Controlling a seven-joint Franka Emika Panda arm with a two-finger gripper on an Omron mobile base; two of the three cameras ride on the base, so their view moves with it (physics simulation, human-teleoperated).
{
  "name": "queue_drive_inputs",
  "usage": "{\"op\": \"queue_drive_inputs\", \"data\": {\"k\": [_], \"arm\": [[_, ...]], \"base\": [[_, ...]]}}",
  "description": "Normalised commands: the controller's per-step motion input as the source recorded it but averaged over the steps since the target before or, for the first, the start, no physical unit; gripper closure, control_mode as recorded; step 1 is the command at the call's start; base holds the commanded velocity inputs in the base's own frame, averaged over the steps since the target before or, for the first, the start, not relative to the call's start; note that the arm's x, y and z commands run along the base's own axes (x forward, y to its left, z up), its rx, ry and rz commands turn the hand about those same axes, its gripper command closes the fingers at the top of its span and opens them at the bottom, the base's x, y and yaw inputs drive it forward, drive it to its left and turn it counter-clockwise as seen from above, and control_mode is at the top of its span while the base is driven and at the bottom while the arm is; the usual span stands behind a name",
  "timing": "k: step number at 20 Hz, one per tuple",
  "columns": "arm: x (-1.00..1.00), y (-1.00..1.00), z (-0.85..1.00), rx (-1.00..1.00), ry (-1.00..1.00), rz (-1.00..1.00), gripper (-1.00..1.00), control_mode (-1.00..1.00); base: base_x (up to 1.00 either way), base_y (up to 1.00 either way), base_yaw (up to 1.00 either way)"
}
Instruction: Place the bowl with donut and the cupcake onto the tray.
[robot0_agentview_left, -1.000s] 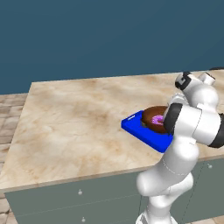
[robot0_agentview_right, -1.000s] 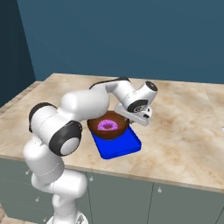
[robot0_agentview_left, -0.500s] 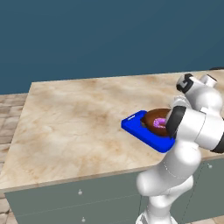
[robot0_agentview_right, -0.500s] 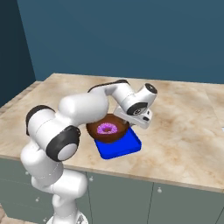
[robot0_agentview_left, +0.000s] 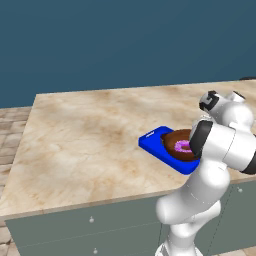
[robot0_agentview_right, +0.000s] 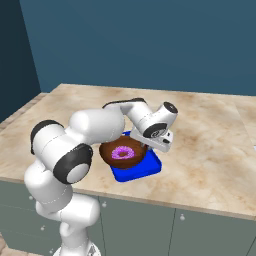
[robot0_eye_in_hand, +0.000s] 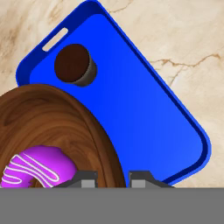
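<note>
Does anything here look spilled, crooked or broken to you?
Nothing stands out. The cupcake stands upright on the blue tray, the pink donut lies inside the wooden bowl, and the end effector is shut on the bowl's rim above the tray. The tray sits at an angle to the counter edge, with no spill or damage visible.

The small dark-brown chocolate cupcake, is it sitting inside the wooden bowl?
No, the cupcake stands on the bright-blue tray, apart from the bowl.

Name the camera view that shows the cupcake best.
The hand view: the cupcake sits in plain sight on the blue tray, near its handle slot and apart from the bowl. In the two base views I cannot make the cupcake out.
</note>
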Motion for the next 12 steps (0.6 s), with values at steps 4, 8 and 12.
{"op": "queue_drive_inputs", "data": {"k": [4, 8, 12], "arm": [[0.00, -0.05, -0.37, -0.02, 0.00, 0.00, 1.00, -1.00], [0.00, -0.06, -0.29, -0.04, 0.00, 0.00, 1.00, -1.00], [0.00, -0.05, -0.20, -0.07, 0.00, 0.00, 1.00, -1.00]], "base": [[0.00, 0.00, 0.00], [0.00, 0.00, 0.00], [0.00, 0.00, 0.00]]}}
